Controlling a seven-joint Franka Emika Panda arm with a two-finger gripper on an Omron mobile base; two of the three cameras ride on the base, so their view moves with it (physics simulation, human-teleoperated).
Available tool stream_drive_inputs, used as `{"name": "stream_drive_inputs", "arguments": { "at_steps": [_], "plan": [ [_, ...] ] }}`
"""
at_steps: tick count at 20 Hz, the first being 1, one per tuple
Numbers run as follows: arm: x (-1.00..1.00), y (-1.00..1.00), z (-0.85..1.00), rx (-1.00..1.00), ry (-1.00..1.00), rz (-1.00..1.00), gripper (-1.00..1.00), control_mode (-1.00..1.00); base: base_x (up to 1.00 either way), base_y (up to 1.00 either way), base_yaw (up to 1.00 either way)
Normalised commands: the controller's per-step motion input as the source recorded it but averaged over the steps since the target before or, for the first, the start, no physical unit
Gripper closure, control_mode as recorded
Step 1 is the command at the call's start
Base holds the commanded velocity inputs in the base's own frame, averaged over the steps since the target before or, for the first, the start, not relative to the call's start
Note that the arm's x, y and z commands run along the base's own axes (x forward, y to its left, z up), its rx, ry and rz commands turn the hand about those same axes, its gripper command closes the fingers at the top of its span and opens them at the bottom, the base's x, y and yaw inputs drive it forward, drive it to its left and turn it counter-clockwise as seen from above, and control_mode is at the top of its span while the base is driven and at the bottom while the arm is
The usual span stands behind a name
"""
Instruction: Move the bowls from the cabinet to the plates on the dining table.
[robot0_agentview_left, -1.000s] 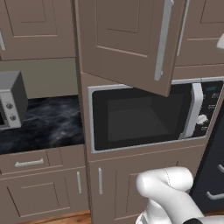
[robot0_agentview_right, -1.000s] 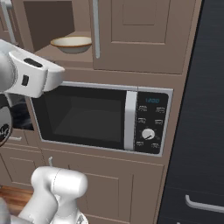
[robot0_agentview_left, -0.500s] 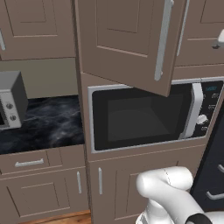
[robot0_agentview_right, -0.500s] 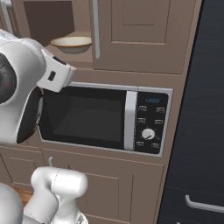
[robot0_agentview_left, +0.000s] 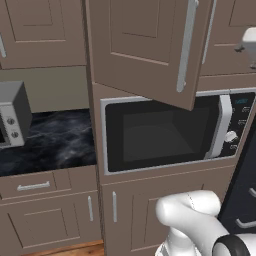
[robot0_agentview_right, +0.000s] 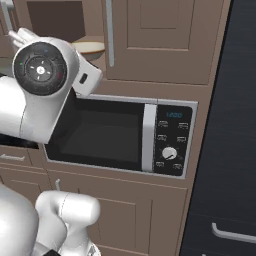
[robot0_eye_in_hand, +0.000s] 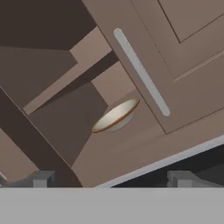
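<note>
Arm is swinging up across my right view; gripper (robot0_eye_in_hand: 112, 178) jaws standing wide, empty, facing the cream bowl (robot0_eye_in_hand: 115, 116) on the cabinet (robot0_eye_in_hand: 131, 144) shelf edge. Microwave display reads 12:00.

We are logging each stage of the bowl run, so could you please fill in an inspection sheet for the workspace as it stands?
Surface: black marble counter at left, bare where visible.
Job's things: cream bowl with tan rim on the shelf of the open cabinet; cabinet door swung open.
Clutter: grey appliance on the counter.
Hand: hand open, holding nothing, pointed at the bowl but short of it.
Cables: nothing seen.
Surroundings: built-in microwave under the cabinet, drawers below the counter, dark panel at right.
</note>
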Motion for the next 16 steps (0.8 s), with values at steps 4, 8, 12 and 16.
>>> {"name": "stream_drive_inputs", "arguments": {
  "at_steps": [4,8,12,16],
  "plan": [
    [0.23,-0.02,-0.13,-0.01,-0.02,0.00,-1.00,-1.00,0.00,0.00,0.00],
    [0.11,0.01,-0.14,-0.04,-0.06,0.00,-1.00,-1.00,0.00,0.00,0.00],
    [0.07,0.10,-0.16,-0.08,-0.09,-0.02,-1.00,-1.00,0.00,0.00,0.00],
    [0.13,0.06,-0.13,-0.04,-0.03,-0.05,-1.00,-1.00,0.00,0.00,0.00]
  ]
}}
